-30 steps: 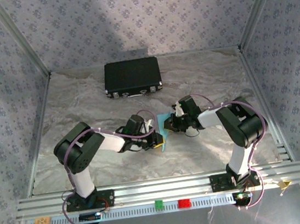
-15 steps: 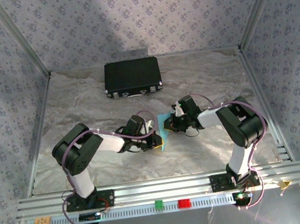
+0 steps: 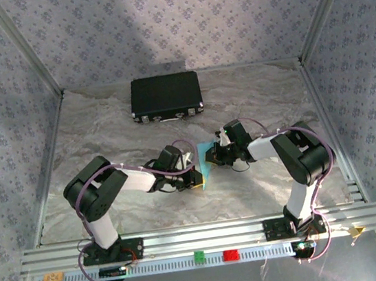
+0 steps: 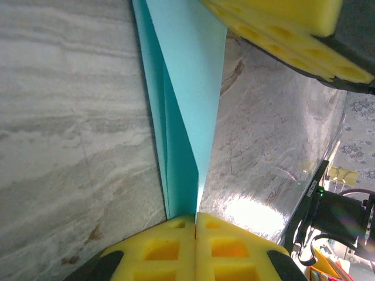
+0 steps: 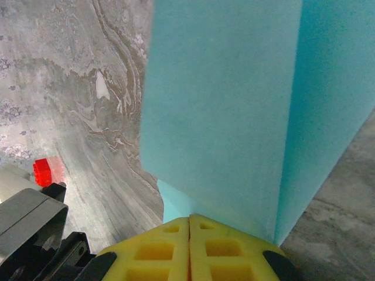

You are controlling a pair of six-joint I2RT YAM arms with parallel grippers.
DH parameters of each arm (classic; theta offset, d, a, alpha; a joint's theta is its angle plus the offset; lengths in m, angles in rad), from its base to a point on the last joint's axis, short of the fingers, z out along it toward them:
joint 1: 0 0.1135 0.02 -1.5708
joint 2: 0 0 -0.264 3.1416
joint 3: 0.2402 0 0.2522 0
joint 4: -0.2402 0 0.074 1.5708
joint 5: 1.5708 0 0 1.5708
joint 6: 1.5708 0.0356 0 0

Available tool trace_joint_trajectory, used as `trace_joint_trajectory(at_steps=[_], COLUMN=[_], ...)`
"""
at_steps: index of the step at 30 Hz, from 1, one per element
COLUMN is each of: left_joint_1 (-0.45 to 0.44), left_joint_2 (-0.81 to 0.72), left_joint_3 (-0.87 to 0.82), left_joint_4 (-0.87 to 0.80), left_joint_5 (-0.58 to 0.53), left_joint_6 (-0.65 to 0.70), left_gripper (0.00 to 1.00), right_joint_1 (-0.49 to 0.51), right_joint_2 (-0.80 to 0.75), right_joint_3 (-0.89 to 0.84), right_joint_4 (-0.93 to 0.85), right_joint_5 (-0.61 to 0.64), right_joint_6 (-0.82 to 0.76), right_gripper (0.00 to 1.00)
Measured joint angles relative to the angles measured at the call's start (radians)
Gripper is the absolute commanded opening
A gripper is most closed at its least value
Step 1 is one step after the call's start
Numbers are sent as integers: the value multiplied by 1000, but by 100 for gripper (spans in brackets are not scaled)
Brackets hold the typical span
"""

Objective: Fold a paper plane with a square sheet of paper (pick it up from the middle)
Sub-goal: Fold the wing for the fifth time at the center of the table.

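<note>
The square sheet of paper (image 3: pixel 205 162) is light blue and folded into a narrow creased wedge, and it is held on edge above the table between both grippers. My left gripper (image 3: pixel 197 178) is shut on its narrow near end; in the left wrist view the yellow pads (image 4: pixel 176 246) meet on the paper (image 4: pixel 184 117), and the gripper (image 4: pixel 195 215) has no gap. My right gripper (image 3: pixel 212 156) is shut on the wider far end; in its wrist view the gripper (image 5: pixel 188 220) pinches the paper (image 5: pixel 234 105). The right gripper's pads (image 4: pixel 281 29) show at the top of the left wrist view.
A black rectangular case (image 3: pixel 165 96) lies at the back of the marbled table. A red block (image 3: pixel 230 254), a green block (image 3: pixel 199 255) and an orange tag (image 3: pixel 52 277) sit on the front rail. The red block (image 5: pixel 44 171) shows again in the right wrist view. Patterned walls enclose three sides.
My left jaws have closed the last bit onto the paper's narrow end, and the left elbow has shifted slightly left. The right arm and the paper have stayed put.
</note>
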Motion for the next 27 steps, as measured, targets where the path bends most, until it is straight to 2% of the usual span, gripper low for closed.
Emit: trace_joint_trajectory(at_steps=[2,5,10,13,18,22,25,27], left_joint_1=[0,-2,-7,-9,-12,-20,-20,-20], left_joint_2=[0,-6,-13,-17,-21,-40,-47,-47], left_joint_3=[0,0,-2,-3,-4,-18,-24,-25], left_joint_4=[0,-6,-31,-38,-42,-63,-69,-68], left_joint_5=[0,4,1,-4,-10,-15,-14,-14], left_joint_6=[0,4,20,26,29,36,37,37], left_gripper=[9,12,0,0,10,0,0,4], right_joint_1=[0,0,0,0,0,0,0,0], right_joint_2=[0,0,0,0,0,0,0,0], right_joint_3=[0,0,0,0,0,0,0,0], right_joint_4=[0,0,0,0,0,0,0,0], right_joint_5=[0,0,0,0,0,0,1,1], right_joint_6=[0,0,0,0,0,0,0,0], right_gripper=[8,8,8,8,8,8,8,8])
